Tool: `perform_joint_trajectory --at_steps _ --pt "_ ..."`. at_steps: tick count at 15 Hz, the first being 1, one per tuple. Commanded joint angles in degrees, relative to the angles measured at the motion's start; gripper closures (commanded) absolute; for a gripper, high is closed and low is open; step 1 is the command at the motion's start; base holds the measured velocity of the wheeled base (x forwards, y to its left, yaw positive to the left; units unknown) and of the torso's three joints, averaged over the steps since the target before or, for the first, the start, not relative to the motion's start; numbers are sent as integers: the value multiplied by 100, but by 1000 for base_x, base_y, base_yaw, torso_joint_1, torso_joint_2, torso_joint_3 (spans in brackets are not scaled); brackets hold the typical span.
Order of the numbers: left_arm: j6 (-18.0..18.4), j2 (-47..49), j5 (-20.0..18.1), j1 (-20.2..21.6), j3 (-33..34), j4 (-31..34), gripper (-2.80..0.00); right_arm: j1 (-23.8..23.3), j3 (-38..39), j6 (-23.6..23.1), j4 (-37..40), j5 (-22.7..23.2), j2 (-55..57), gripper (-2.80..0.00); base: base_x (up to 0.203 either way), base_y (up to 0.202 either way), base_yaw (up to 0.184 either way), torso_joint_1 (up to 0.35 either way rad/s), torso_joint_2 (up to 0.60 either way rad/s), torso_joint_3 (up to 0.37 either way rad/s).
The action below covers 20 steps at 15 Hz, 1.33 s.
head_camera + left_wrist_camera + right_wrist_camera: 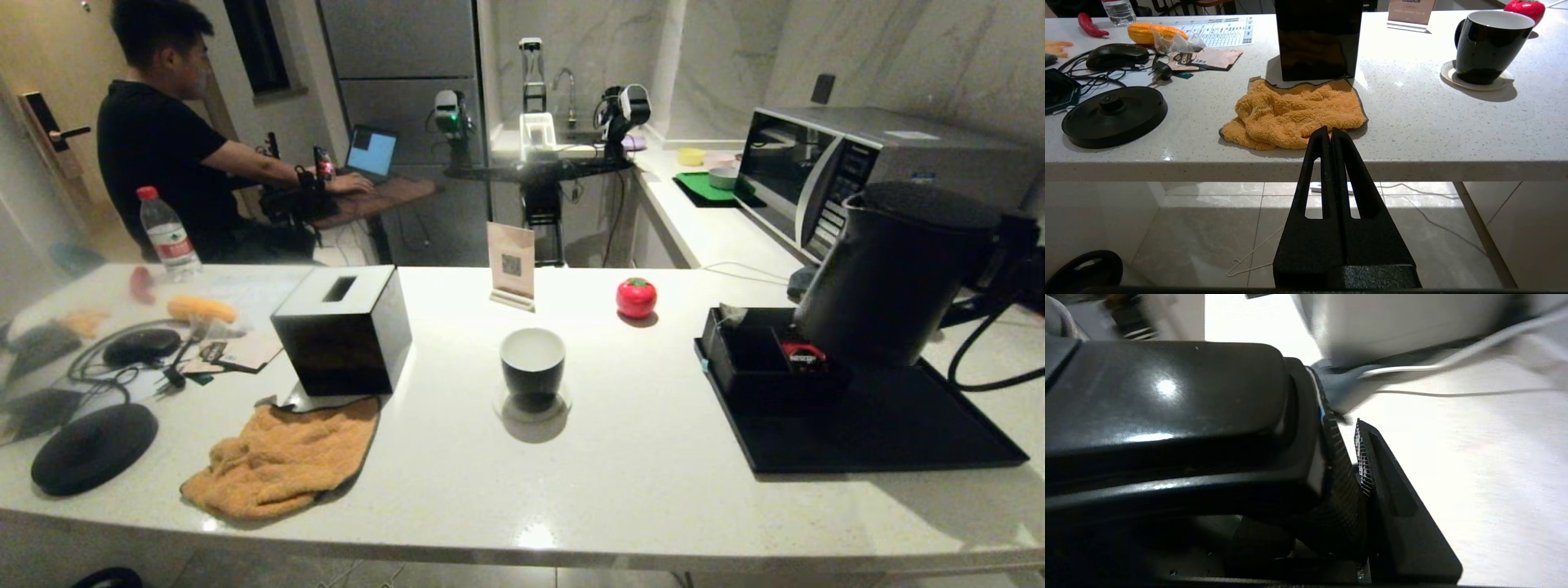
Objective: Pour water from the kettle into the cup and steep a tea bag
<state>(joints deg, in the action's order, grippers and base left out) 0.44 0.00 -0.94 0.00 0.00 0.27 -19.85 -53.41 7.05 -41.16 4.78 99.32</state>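
Observation:
The matte black kettle (pixel 890 273) stands slightly tilted over the back of the black tray (pixel 882 433), at the right. My right gripper (pixel 1011 241) is shut on the kettle's handle (pixel 1167 400); one ribbed finger pad (pixel 1363 457) presses against it in the right wrist view. The black cup (pixel 532 363), white inside, sits on a round coaster mid-counter and also shows in the left wrist view (pixel 1490 45). A small grey-green tea bag (pixel 729 314) pokes up from the black organiser on the tray. My left gripper (pixel 1330 132) is shut and empty, below the counter's front edge.
A black square box (pixel 343 327) and an orange towel (pixel 282 461) lie left of the cup. The kettle's round base (pixel 94 447) sits at the far left among cables. A red tomato-shaped item (pixel 636 296), a sign card (pixel 511 265) and a microwave (pixel 824 171) are behind.

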Motion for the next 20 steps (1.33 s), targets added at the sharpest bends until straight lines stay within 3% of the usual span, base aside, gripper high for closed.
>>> perform_joint_trajectory --at_steps 1,11,15,20 --pt "0 0 -3 0 0 0 0 376 -20 -5 -25 -5 -87 0 0 0 0 0 0 0" --pt "0 0 -3 0 0 0 0 1369 -37 -94 104 -150 -150 0 0 0 0 0 0 0" --pt "0 0 -3 0 0 0 0 1898 -232 -210 395 -1203 -43 0 0 0 0 0 0 0" --pt "0 0 -3 0 0 0 0 2430 -364 -230 521 -1516 15 0 0 0 0 0 0 0"
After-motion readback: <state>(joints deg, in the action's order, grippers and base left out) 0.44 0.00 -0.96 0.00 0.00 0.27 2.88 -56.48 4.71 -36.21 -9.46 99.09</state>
